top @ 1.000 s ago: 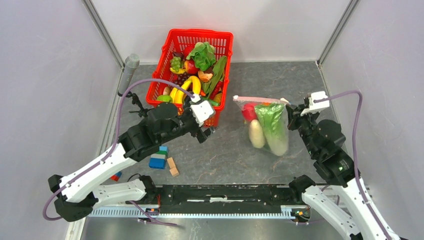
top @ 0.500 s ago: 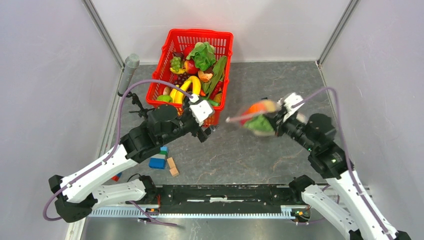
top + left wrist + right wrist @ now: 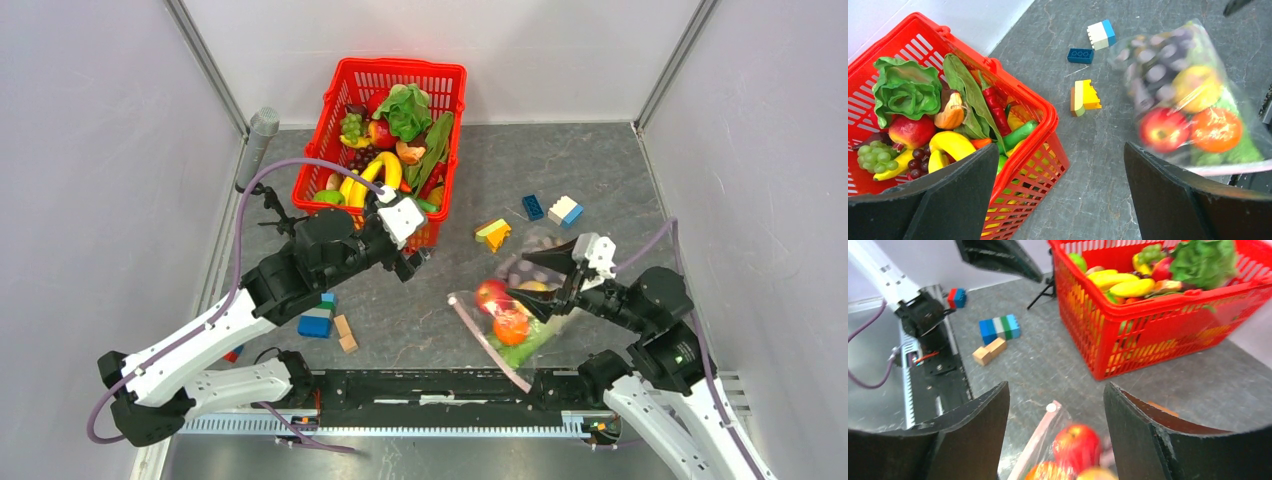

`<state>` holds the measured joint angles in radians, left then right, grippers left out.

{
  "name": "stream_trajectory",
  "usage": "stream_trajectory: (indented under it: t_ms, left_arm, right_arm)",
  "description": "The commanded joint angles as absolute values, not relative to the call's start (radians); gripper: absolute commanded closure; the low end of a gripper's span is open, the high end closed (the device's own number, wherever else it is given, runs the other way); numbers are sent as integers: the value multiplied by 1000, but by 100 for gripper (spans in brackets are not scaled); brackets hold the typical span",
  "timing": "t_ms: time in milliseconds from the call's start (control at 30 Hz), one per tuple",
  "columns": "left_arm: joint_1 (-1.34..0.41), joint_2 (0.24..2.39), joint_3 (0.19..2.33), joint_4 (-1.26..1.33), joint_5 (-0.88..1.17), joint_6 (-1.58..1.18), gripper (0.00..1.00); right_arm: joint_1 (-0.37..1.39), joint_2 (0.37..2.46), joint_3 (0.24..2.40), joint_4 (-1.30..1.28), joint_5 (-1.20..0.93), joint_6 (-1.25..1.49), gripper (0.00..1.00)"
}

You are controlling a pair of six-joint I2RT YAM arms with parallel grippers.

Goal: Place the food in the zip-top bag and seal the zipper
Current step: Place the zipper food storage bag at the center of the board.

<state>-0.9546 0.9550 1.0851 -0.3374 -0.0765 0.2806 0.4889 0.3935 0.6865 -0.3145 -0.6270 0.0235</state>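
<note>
The zip-top bag (image 3: 468, 305), with an apple (image 3: 491, 296) and orange (image 3: 511, 328) inside, sits just below the right gripper (image 3: 540, 282), fingers spread but any hold on it unclear, its pink zipper (image 3: 487, 340) running diagonally along the side facing the wide-open, empty left gripper (image 3: 415, 262) by the basket (image 3: 440, 75)

Motion-blurred zip-top bag (image 3: 1168, 65) contents

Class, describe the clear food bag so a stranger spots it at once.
Find the red plastic mesh basket at the table's far side. Closer in, to its right, lies a clear crinkly plastic bag holding a red apple and an orange. Only it is see-through, with a pink strip along its mouth.
</note>
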Motion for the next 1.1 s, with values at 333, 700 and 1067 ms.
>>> stream_trajectory:
  t_ms: [333, 700, 1067]
  left_arm:
    - [-946, 977, 1079, -304, -15, 161, 0]
    - [-735, 1084, 1134, -338, 89, -107, 0]
    - [-631, 1103, 1185, -383, -27, -304, 0]
  right_arm:
    - [487, 630, 551, -412, 261, 366, 20]
    - [488, 615, 504, -337, 247, 408, 14]
    - [487, 591, 600, -250, 664, 298, 2]
